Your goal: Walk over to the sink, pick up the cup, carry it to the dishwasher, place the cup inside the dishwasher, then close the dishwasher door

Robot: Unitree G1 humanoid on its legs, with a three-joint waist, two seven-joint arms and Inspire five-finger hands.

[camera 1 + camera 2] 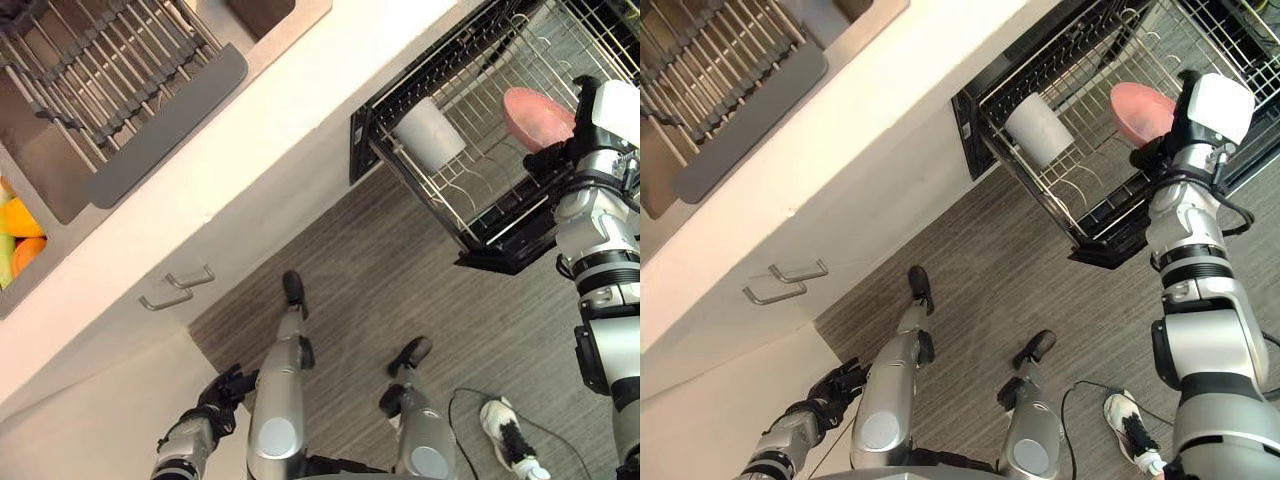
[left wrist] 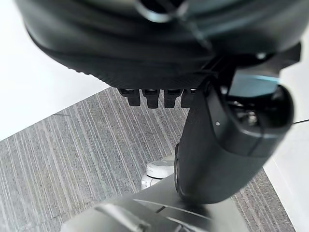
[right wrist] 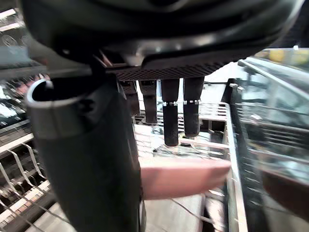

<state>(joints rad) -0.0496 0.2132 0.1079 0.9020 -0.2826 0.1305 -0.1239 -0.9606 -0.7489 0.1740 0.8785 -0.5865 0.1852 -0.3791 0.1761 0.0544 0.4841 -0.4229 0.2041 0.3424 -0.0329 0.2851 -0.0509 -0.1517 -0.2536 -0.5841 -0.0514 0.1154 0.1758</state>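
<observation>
One pink, smooth-walled round cup (image 1: 536,115) is lying, it seems, on its side in the pulled-out wire dishwasher rack (image 1: 470,190), apart from a pale grey cylindrical cup (image 1: 430,133). Your right hand (image 3: 159,34) is hovering just over the pink cup, fingers (image 3: 170,118) pointing mostly sideways, pinching nothing; contact unclear. You are likely handling something light, rigid and slick, so if regripping, be taking the wall near the rim, thumb opposite. Left hand (image 1: 225,390) is hanging low by the white cabinet; it is open.
</observation>
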